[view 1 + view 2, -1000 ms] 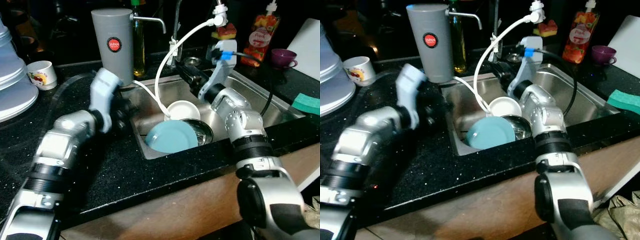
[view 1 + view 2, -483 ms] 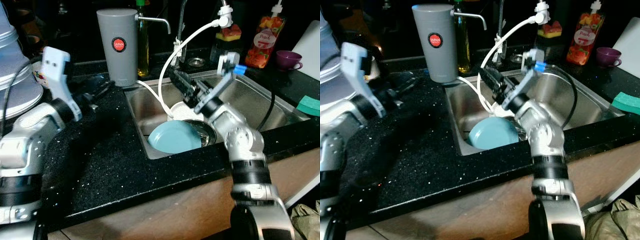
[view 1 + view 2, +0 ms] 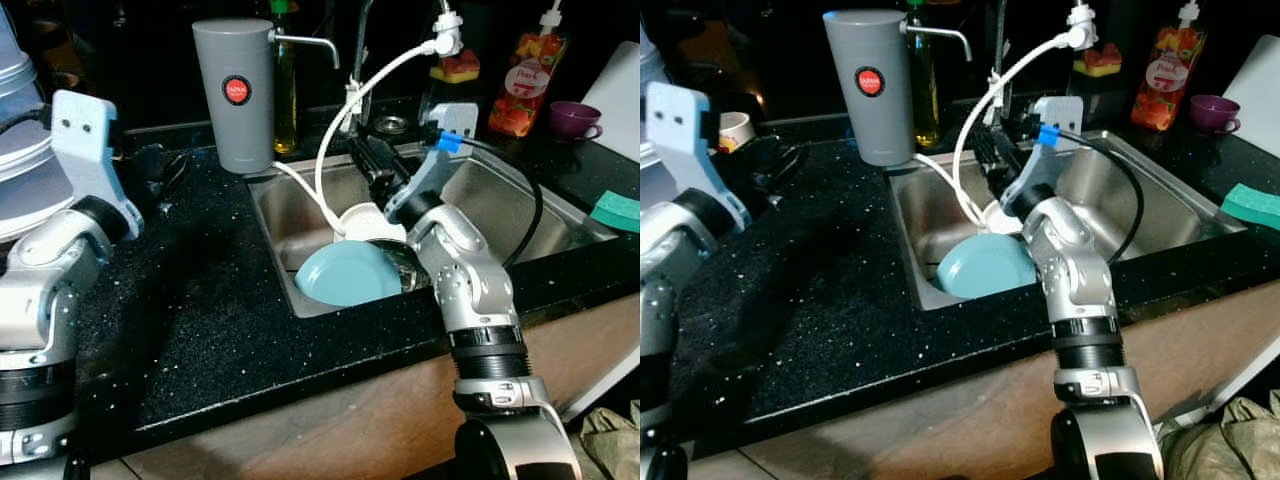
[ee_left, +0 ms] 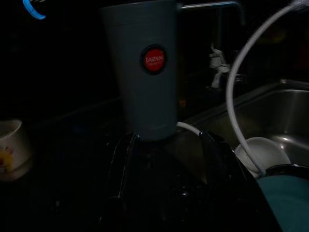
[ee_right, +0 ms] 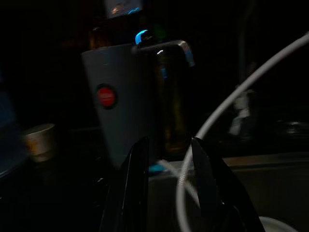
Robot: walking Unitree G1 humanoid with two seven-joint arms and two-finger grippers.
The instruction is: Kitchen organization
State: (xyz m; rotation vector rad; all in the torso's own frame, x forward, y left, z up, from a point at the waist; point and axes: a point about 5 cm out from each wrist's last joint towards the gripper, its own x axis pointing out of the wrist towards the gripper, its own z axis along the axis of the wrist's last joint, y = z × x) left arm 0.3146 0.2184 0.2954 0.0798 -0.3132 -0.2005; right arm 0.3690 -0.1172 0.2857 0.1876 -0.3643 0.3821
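A light blue plate (image 3: 345, 275) leans in the steel sink (image 3: 520, 200), with a white bowl (image 3: 368, 215) behind it and a steel bowl (image 3: 408, 268) beside it. My right gripper (image 3: 358, 152) hangs over the sink's back left part, close to the white hose (image 3: 330, 140); its fingers (image 5: 137, 164) stand apart with nothing between them. My left gripper (image 3: 165, 170) hovers open over the black counter (image 3: 200, 300), left of the grey water filter (image 3: 235, 95). In the left wrist view its fingers (image 4: 120, 159) frame the filter (image 4: 145, 72).
A small white cup (image 3: 735, 125) stands behind my left wrist. White stacked ware (image 3: 20, 140) sits far left. Behind the sink are an oil bottle (image 3: 285, 100), a red pump bottle and a purple cup (image 3: 572, 118). A green sponge (image 3: 615, 208) lies at the right.
My left arm has swung away from the sink's left edge, out over the counter. My right gripper dipped toward the bowls, then rose back near the hose.
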